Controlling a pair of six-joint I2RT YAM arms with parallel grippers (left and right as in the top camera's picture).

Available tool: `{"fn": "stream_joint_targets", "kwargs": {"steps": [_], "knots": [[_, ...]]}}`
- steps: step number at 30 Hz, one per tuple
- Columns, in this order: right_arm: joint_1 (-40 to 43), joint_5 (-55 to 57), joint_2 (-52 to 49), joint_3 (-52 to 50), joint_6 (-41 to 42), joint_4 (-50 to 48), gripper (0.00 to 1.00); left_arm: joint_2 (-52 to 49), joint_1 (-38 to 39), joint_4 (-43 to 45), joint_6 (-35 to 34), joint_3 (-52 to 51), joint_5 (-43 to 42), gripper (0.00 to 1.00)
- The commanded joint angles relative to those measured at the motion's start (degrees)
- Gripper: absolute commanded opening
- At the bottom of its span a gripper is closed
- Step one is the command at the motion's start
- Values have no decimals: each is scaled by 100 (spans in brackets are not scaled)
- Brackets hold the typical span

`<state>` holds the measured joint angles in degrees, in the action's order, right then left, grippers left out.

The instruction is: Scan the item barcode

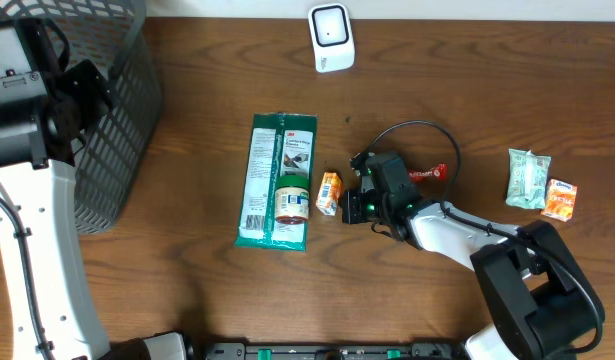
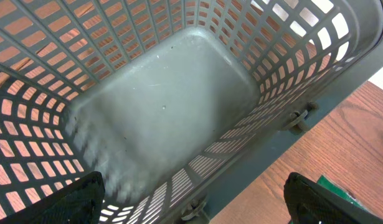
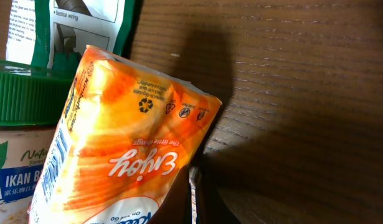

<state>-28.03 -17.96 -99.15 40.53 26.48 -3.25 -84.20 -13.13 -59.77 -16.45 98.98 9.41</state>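
Right pincer (image 1: 353, 207), pressed together, beside a small orange foil packet (image 1: 329, 192) mid brown wooden bench (image 1: 187, 300); left pincer (image 2: 197, 208) spread over grey plastic mesh basket (image 2: 179, 118)

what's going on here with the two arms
The right hand is shut and sits right against a small orange packet on the wooden table, beside a green-lidded jar; whether it grips the packet is unclear. The left hand hangs open over a grey plastic mesh basket. The white barcode scanner stands apart at the table's far edge.
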Motion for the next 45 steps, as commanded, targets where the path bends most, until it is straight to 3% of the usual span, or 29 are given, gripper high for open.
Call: {"fn": "stream_joint_targets", "kwargs": {"steps": [1,19,30,45], "knots": [[-4,76,-66,-7,-81,9,1,7,-31,-2,55,35,72,92],[37,-358,-66,-7,177,479,1,7,-31,-2,55,35,72,93],[1071,-1801,-59,-7,0,496,2,7,-31,-2,55,35,72,93],[1145,-1672,-59,-7,-83,601,2,7,-31,-4,55,35,72,93]]}}
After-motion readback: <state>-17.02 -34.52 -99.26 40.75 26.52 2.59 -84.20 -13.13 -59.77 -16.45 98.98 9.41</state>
